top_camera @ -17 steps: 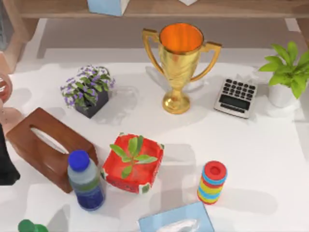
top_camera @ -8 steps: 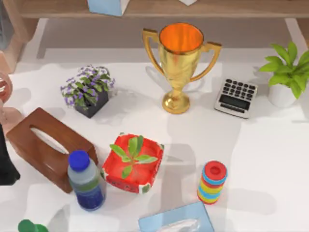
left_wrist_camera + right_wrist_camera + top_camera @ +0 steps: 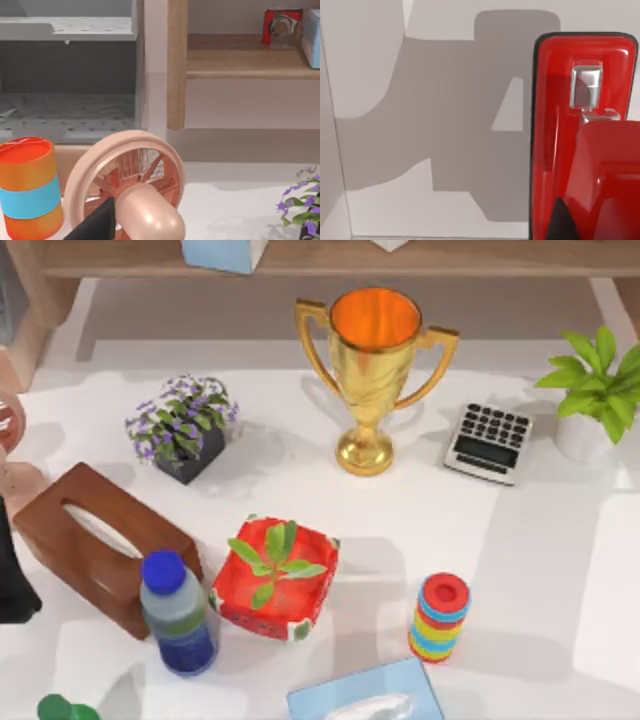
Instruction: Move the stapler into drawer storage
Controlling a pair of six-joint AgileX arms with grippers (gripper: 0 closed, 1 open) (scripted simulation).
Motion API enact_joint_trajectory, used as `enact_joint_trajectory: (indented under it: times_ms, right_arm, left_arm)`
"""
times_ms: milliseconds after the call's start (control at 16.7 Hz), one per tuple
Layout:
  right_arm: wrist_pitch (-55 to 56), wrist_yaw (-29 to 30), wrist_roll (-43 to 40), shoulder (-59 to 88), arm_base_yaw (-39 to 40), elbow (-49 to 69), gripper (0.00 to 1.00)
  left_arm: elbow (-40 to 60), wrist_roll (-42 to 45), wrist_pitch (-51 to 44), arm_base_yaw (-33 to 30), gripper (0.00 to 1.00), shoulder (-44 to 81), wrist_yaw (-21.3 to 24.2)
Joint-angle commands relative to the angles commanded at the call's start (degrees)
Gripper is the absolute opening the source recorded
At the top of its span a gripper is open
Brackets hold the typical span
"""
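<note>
Since the stapler (image 3: 560, 125) sits close under the right wrist camera, above bare white surface, with a dark fingertip of the right gripper (image 3: 565, 222) against it, the claw is judged clenched on it and the carry is in hand. Next comes a traverse towards the grey compartment (image 3: 65, 107), probably the drawer, beyond the pink fan (image 3: 125, 175). The left arm (image 3: 12, 585) idles at the table's left edge, claw state not discernible. The wooden tissue box (image 3: 95, 540), bottle (image 3: 178, 615), red planter (image 3: 275, 580) and trophy (image 3: 372, 370) could obstruct a low pass.

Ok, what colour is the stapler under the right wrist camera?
Glossy red stapler with a silver metal piece; right wrist view shows it best.
</note>
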Motion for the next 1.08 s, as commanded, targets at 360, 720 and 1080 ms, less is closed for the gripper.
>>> enact_joint_trajectory:
  times_ms: [360, 720, 1080]
  right_arm:
    - [-0.21, 0.10, 0.21, 0.45, 0.30, 0.00, 0.00]
    - [-0.96, -2.65, 2.96, -1.35, -0.89, 4.21, 0.00]
    - [-2.26, -4.74, 4.83, -4.70, -2.09, 5.94, 0.00]
  left_arm:
    - [0.00, 0.00, 0.00, 0.00, 1.00, 0.00, 0.00]
    - [0.00, 0.00, 0.00, 0.00, 1.00, 0.00, 0.00]
    - [0.00, 0.00, 0.00, 0.00, 1.00, 0.00, 0.00]
